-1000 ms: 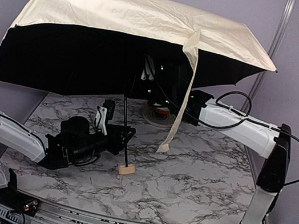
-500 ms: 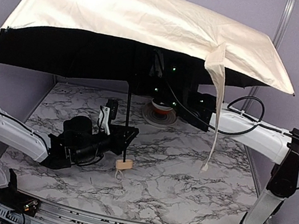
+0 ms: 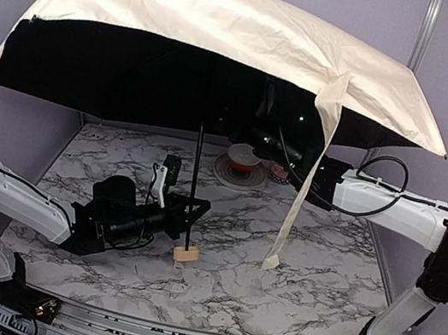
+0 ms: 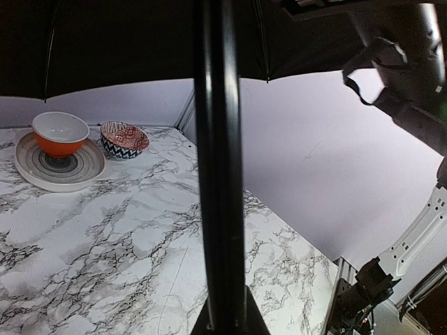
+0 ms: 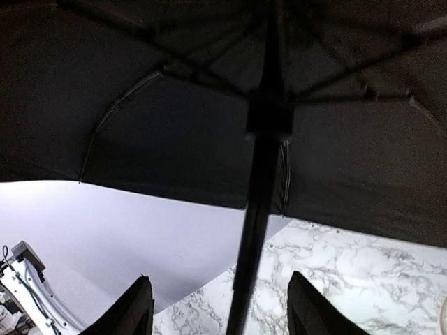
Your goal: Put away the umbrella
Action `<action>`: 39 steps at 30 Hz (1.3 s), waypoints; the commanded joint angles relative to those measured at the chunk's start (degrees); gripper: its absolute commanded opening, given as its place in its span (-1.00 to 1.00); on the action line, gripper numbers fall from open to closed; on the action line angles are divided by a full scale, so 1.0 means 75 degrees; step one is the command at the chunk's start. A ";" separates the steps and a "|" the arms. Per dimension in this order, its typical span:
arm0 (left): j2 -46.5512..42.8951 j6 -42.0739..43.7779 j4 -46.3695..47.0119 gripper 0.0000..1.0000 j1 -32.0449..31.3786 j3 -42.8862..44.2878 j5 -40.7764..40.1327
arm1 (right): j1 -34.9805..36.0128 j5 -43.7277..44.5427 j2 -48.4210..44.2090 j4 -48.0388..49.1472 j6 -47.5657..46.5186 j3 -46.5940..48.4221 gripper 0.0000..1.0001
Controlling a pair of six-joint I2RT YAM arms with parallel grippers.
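Much of right gripper (image 5: 223, 310) under umbrella (image 3: 232, 21)

Marbled white-grey table (image 3: 300, 276) is carrying a ringed grey plate (image 4: 78, 169) at its far side with an orange-and-white bowl (image 4: 61, 132) sitting on it, a patterned bowl (image 4: 123, 138) standing just beside the plate, and the tan handle (image 3: 186, 254) of the umbrella (image 3: 214, 27) sitting at the near surface, contact unclear.

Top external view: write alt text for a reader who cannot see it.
An open cream umbrella with a black underside spans the marble table, its dark shaft clamped low by the left gripper, tan handle at the bottom. The right arm reaches under the canopy; a fabric strap dangles from the rim.
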 commanded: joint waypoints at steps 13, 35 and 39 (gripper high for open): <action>0.0332 0.0162 0.2087 -1.00 -0.0227 -0.0163 0.0774 | -0.1232 -0.2316 0.1283 0.5224 0.3293 0.0167 0.66; 0.0481 0.0148 0.2093 -1.00 -0.0240 -0.0011 0.0975 | -0.1231 -0.2363 0.2017 0.5253 0.3580 0.1261 0.12; 0.0480 0.0176 0.2093 -1.00 -0.0263 0.0001 0.1006 | -0.1231 -0.2315 0.2091 0.4952 0.3484 0.1444 0.13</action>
